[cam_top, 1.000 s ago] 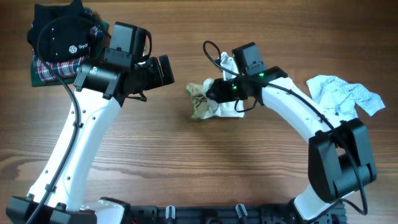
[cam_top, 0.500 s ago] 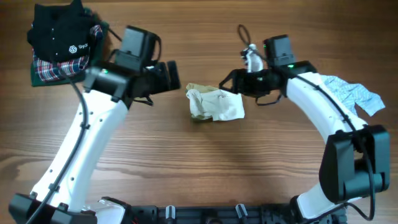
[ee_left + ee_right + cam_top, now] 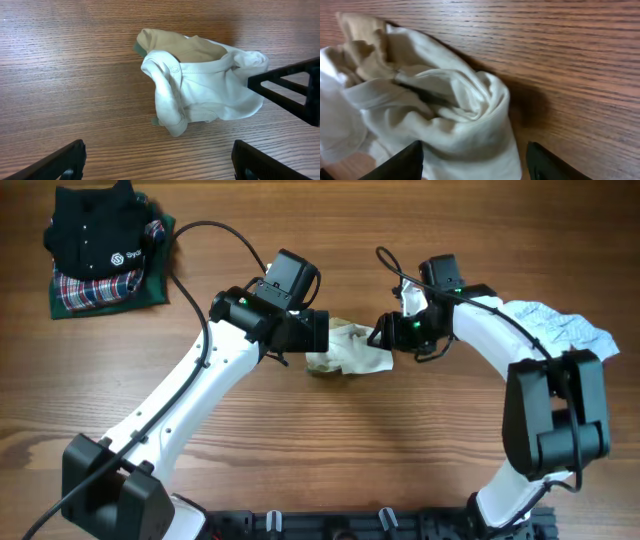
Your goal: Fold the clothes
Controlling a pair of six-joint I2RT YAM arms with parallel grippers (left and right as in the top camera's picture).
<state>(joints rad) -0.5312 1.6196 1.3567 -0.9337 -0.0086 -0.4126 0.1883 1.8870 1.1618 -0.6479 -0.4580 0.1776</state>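
Left end effector (image 3: 322,333) beside clothes (image 3: 352,352), long axis left-right.

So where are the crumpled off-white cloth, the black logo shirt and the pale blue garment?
Crumpled off-white cloth garment (image 3: 200,95): left wrist view, white middle folds.
Black shirt with white logo (image 3: 95,228): overhead view, its front.
Pale blue garment (image 3: 582,330): overhead view, uncovered right edge.

I'm getting bright, even light on the table (image 3: 300,430); the clothes (image 3: 445,115) are throwing a soft shadow, close-up edges blurring.
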